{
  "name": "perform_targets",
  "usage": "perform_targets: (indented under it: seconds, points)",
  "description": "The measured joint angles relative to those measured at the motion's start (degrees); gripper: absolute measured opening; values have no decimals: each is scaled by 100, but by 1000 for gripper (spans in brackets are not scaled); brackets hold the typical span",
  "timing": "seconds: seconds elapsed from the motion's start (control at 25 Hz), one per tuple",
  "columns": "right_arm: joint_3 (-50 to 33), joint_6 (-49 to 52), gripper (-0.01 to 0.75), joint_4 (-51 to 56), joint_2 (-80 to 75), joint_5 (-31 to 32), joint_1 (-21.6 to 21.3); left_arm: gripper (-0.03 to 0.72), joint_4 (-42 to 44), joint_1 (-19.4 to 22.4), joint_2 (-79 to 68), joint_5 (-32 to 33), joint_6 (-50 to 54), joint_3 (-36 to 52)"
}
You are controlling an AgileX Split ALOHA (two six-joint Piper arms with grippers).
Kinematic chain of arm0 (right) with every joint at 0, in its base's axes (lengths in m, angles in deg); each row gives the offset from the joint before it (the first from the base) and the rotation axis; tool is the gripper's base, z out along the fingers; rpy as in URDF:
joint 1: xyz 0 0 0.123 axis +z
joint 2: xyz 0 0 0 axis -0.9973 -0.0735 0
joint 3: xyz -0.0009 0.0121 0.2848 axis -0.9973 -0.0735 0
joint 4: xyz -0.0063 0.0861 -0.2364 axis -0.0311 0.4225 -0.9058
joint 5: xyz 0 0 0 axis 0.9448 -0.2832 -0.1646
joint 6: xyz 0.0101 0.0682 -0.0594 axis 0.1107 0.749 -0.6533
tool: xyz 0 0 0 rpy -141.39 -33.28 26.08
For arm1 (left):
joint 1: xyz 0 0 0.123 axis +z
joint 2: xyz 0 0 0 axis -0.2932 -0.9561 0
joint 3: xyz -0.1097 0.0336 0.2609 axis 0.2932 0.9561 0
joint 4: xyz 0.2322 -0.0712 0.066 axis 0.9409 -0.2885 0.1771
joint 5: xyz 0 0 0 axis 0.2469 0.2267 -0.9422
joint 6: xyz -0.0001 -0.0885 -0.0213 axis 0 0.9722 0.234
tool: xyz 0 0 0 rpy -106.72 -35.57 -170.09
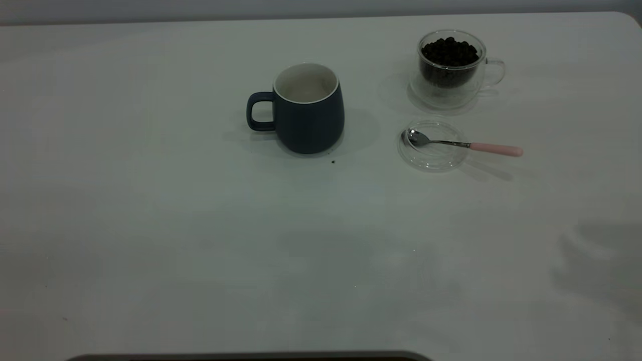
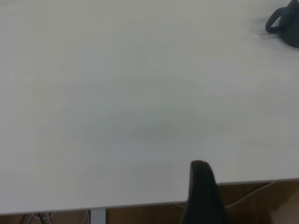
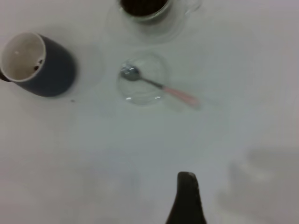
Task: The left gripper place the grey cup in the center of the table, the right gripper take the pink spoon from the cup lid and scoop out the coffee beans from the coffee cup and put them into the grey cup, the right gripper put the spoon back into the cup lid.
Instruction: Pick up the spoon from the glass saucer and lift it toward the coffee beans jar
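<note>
**Grippers clear of the cups; spoon lying in lid**

Right gripper [image 3: 186,198]: only one dark finger tip shows in the right wrist view, raised over bare table [image 1: 150,240] well apart from the objects. Cannot tell whether its fingers are apart or together. Nothing visible held.

Left gripper [image 2: 202,193]: again a single dark finger tip in the left wrist view, sitting near the table edge, far from the grey cup [image 2: 285,27], which shows only at the corner of that view. Finger spacing cannot be told. Neither arm appears in the exterior view.

Grey cup [image 1: 306,108]: upright near the table centre, handle pointing to the exterior view's left. White interior; the right wrist view shows a few dark specks inside near the rim, too small to identify. One tiny dark speck lies on the table just beside its base.

Coffee cup [image 1: 451,67]: upright, to the right of and farther back than the grey cup, well apart from it, handle to the right. Coffee beans [image 1: 449,52] heaped up to about rim level.

Cup lid [image 1: 432,158]: flat on the table, just in front of the coffee cup, not touching it.

Pink spoon [image 1: 464,145]: metal bowl rests inside the lid, stem crosses the lid rim, pink handle sticks out past the lid to the right.

Writing: no brand, label or text readable on any object
</note>
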Motion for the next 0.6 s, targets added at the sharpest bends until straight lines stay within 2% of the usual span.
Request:
perform_targets:
  seconds: [0.16, 0.32, 0.44, 0.6]
  points:
    - [20, -779, 663, 1252, -1020, -497, 0, 567, 0, 0, 0, 0, 0, 0]
    - [37, -1827, 664, 2657, -1750, -635, -176, 567, 1, 0, 0, 0, 0, 0]
    - [37, -2970, 664, 3887, -2325, -466, -490, 567, 1, 0, 0, 0, 0, 0]
    - [59, -4546, 664, 5553, -3145, 65, -865, 567, 1, 0, 0, 0, 0, 0]
